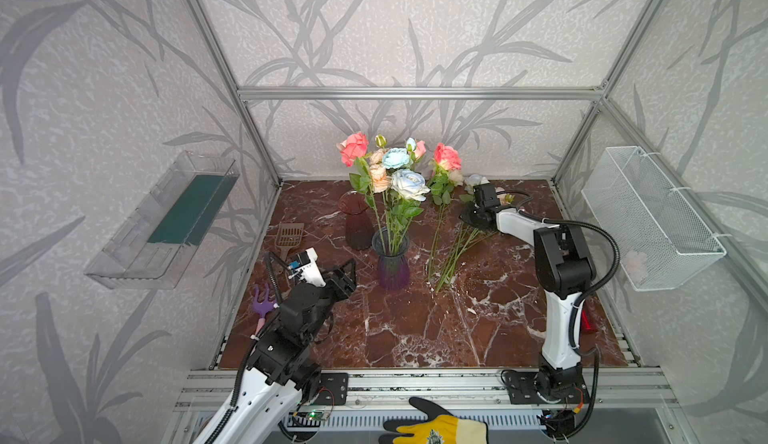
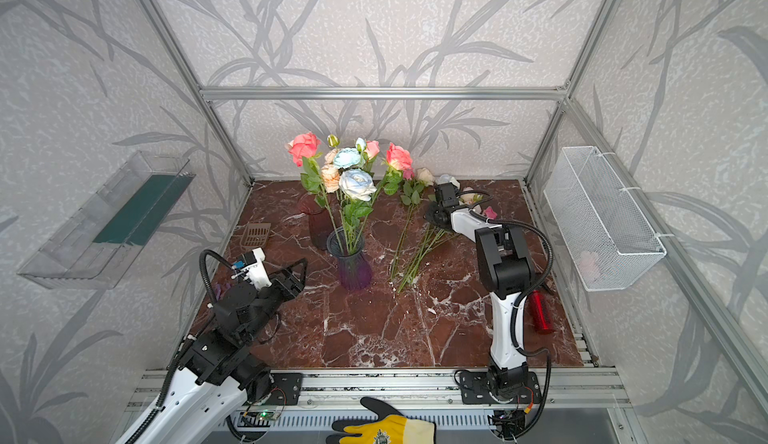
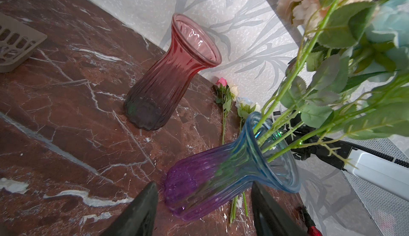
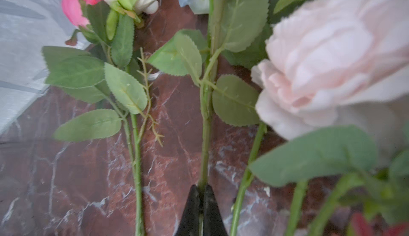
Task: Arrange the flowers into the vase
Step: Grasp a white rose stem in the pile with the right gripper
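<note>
At the lying roses, your right gripper: closed tight on one thin green stem.
Near the purple-blue ribbed glass vase, your left gripper: open, holding nothing.

the bench looks like polished marble, red-brown with white veins and a glossy face. the purple vase is ribbed translucent glass, shading to blue at the rim, shiny; the red vase at its 11 o'clock is the same ribbed glass. the flowers have soft, matt, cloth-like petals, matt veined leaves and smooth plastic-looking stems. the right gripper has matt black fingers. the frame is brushed metal, the basket white wire mesh, the tray clear plastic, the walls rough-textured paper.
</note>
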Motion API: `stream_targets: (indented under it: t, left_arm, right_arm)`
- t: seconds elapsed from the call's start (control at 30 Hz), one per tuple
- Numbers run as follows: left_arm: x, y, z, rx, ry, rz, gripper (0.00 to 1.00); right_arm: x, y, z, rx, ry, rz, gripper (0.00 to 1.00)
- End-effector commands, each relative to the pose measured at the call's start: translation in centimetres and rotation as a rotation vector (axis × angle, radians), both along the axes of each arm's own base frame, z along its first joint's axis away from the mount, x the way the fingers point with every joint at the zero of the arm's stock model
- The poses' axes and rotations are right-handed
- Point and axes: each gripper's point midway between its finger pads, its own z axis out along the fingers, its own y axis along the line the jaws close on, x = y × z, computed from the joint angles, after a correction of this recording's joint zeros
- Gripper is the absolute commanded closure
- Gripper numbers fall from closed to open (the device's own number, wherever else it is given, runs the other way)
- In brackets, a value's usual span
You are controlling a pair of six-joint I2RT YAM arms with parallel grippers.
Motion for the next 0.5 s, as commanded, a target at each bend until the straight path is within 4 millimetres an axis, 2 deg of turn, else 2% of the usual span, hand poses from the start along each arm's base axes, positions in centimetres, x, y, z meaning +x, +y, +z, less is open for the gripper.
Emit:
stream_targets:
  t: [0.0, 0.27, 0.33, 0.37, 0.47]
  left_arm:
    - [-0.1, 0.2, 1.9, -0.010, -0.036, 0.007, 0.32]
    - [-0.5, 0.6, 2.4, 0.000, -0.035, 0.012, 0.32]
    - [-0.6, 0.7, 2.6, -0.002, -0.035, 0.017, 0.32]
    - [-0.7, 0.8, 2.7, -0.001, -0.036, 0.017, 0.32]
    - [-0.9, 0.8, 2.9, -0.010, -0.036, 0.015, 0.32]
  right_arm:
    - [0.7, 1.5, 6.6, 0.096, -0.166, 0.032, 1.00]
    - [-1.7, 2.4, 12.7, 0.115, -0.366, 0.092, 1.00]
    - [-3.0, 2.5, 14.3, 0.109, -0.431, 0.106, 1.00]
    - [-3.8, 2.5, 16.1, 0.108, -0.485, 0.113, 1.00]
    - [-6.3, 2.6, 18.9, 0.097, -0.573, 0.129, 1.00]
